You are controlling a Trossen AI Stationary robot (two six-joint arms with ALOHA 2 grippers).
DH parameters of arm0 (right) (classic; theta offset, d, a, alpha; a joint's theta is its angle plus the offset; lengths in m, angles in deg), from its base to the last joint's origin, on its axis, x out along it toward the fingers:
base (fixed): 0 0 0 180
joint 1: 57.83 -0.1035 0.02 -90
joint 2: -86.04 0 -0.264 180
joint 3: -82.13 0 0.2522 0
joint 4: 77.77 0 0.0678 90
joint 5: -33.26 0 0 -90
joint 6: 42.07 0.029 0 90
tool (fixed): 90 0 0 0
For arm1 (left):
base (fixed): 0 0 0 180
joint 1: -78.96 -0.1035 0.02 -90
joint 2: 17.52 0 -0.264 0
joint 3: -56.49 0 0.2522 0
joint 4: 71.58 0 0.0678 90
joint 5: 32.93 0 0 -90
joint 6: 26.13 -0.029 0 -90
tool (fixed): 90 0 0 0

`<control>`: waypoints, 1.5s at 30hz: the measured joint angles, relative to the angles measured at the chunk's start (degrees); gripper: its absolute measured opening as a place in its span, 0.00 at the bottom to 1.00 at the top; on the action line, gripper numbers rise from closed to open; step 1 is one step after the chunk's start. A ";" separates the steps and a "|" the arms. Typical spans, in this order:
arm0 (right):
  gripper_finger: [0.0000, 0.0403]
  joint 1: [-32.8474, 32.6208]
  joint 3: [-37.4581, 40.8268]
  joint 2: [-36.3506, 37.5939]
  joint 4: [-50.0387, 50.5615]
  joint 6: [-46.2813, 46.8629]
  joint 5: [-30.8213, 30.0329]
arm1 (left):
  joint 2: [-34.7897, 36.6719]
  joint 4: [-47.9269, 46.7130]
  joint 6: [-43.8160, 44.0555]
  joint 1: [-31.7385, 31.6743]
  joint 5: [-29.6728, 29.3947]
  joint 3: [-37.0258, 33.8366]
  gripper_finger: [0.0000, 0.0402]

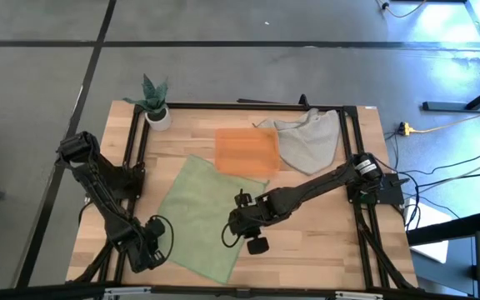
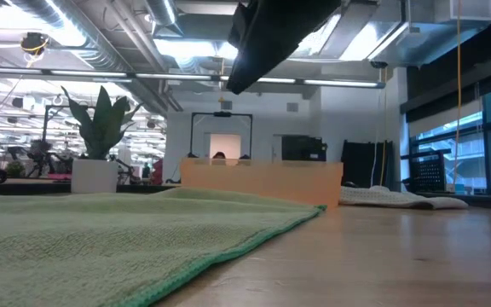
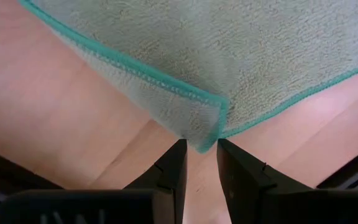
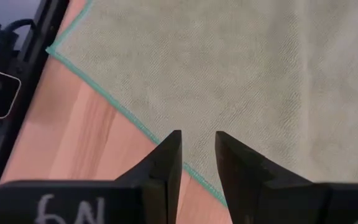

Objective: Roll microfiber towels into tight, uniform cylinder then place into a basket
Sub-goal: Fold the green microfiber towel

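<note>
Green microfiber towel [image 1: 202,217] lies spread flat on the wooden table [image 1: 323,242], set diagonally, just short of the orange basket [image 1: 245,151]; a second, grey towel [image 1: 308,140] sits crumpled beside the basket, a potted plant [image 1: 155,102] at the far corner.

Left gripper [image 3: 197,163] is low at the towel's near-left corner — fingers a narrow gap apart, the corner tip just at their ends, lifted slightly off the wood; nothing clamped yet. Right gripper [image 4: 195,155] hovers over the towel's right hem, fingers likewise slightly parted and empty.

Handling, as judged: cloth is light, limp, grippy pile — it will drape and bunch rather than slide. Best hold is at the stitched teal edge or corners, where the hem gives a firmer bite; pinching mid-cloth would only wrinkle it.
</note>
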 joint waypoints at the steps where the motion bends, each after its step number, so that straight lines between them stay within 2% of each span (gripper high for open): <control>1: 0.25 0.00 0.01 0.00 0.24 0.04 0.00 | 0.00 0.48 -0.01 0.00 -0.22 0.00 0.20; 6: 0.25 0.00 0.02 0.00 0.27 0.20 0.00 | 0.00 3.55 -1.28 0.00 -1.56 0.00 0.20; 15: 0.25 0.00 0.02 0.00 0.21 0.32 0.00 | 0.00 0.59 -0.56 0.00 -1.76 0.00 0.20; 26: 0.25 0.02 0.02 -0.02 0.17 0.34 -0.04 | 0.00 1.67 -0.73 0.00 -5.84 0.00 0.20; 39: 0.25 0.02 0.02 -0.02 0.19 0.54 -0.07 | -2.10 1.59 -2.58 0.51 -5.30 0.00 0.20; 45: 0.25 0.02 0.02 -0.04 0.13 0.56 -0.07 | -5.79 1.37 -5.61 -0.18 -0.73 0.27 0.20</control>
